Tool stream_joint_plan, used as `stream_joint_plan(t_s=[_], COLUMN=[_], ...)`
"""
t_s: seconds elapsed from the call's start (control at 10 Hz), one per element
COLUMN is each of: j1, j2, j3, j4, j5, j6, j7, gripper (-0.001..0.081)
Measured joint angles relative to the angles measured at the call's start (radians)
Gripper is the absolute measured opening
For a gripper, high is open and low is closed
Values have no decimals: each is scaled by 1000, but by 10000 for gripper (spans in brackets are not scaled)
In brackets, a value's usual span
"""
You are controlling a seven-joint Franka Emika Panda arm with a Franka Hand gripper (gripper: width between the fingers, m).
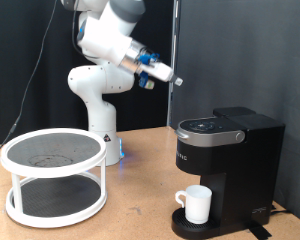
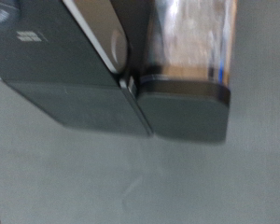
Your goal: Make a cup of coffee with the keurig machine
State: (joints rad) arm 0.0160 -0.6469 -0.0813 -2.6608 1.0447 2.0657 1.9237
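Observation:
The black keurig machine (image 1: 225, 165) stands at the exterior view's right with its lid down. The white cup (image 1: 197, 204) sits on its round drip base under the spout. My gripper (image 1: 175, 79) is raised high in the air above and to the exterior view's left of the machine, apart from it. Nothing shows between its fingers. The wrist view looks down on the machine (image 2: 75, 75), blurred; the fingers do not show there.
A white two-tier round rack (image 1: 54, 175) with dark mesh shelves stands at the exterior view's left. The robot's white base (image 1: 100, 110) is behind it. A black curtain hangs at the back. The wooden table (image 1: 130, 215) lies between rack and machine.

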Motion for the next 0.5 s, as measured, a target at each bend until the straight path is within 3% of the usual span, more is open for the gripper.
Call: stream_joint_plan(t_s=[0.2, 0.4, 0.5], j1=[-34, -71, -91], j2=[1, 37, 94], j3=[107, 191, 208], j4=[65, 151, 203], j5=[-216, -450, -515], j6=[81, 58, 22], j7=[108, 191, 208], gripper=[734, 734, 734])
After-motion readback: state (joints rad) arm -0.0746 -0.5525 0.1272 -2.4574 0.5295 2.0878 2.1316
